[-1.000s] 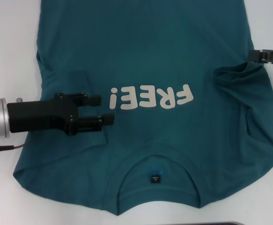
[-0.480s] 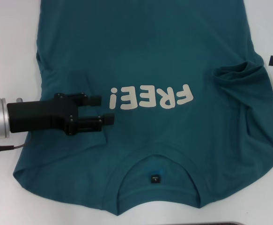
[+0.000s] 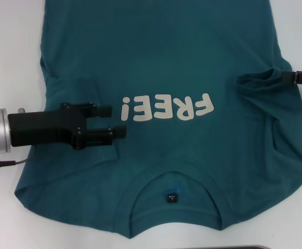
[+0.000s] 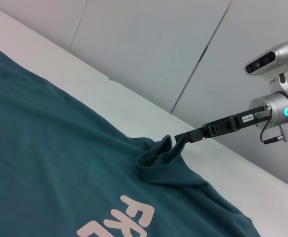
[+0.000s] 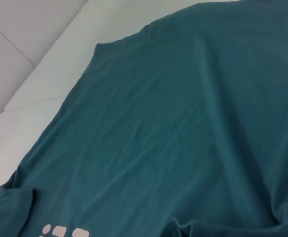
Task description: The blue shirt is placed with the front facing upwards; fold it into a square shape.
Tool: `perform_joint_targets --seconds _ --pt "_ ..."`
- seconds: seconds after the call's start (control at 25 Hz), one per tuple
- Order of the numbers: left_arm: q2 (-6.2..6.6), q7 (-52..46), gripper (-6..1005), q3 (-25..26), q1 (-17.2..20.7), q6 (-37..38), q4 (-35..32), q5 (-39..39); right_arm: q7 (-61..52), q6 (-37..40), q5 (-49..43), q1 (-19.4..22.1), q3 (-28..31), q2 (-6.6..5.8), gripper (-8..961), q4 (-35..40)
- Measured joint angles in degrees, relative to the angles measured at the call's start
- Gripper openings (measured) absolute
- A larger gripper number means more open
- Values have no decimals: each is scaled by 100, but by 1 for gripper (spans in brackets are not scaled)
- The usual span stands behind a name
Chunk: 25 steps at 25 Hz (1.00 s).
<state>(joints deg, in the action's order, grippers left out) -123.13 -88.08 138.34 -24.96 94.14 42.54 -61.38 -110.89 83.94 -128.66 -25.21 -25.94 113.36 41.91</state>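
My right gripper (image 3: 291, 78) pinches the shirt (image 3: 161, 57) sleeve at the desk's right edge; left gripper (image 3: 117, 121) hovers open. I'd lift the sleeve high and fold inward.

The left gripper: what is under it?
Under the left gripper lies the blue shirt, beside the white lettering. The table beneath the shirt there is hidden.

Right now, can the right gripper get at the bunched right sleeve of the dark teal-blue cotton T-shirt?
Probably yes. The right gripper is already at the bunched sleeve of the dark teal-blue cotton T-shirt, and nothing lies between them.
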Motion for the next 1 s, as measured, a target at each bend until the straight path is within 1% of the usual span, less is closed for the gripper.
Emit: perform_joint_targets --seconds 0.44,0.68,1.0 --pt "0 -7 766 0 -21 -2 -2 4 183 -28 -2 -109 -18 1 697 11" --pt "0 -7 766 0 -31 -2 -49 4 189 -37 -7 -135 -154 -3 640 -11" --pt "0 -7 766 0 -32 -2 -53 4 131 -79 -139 -134 -219 -2 497 18"
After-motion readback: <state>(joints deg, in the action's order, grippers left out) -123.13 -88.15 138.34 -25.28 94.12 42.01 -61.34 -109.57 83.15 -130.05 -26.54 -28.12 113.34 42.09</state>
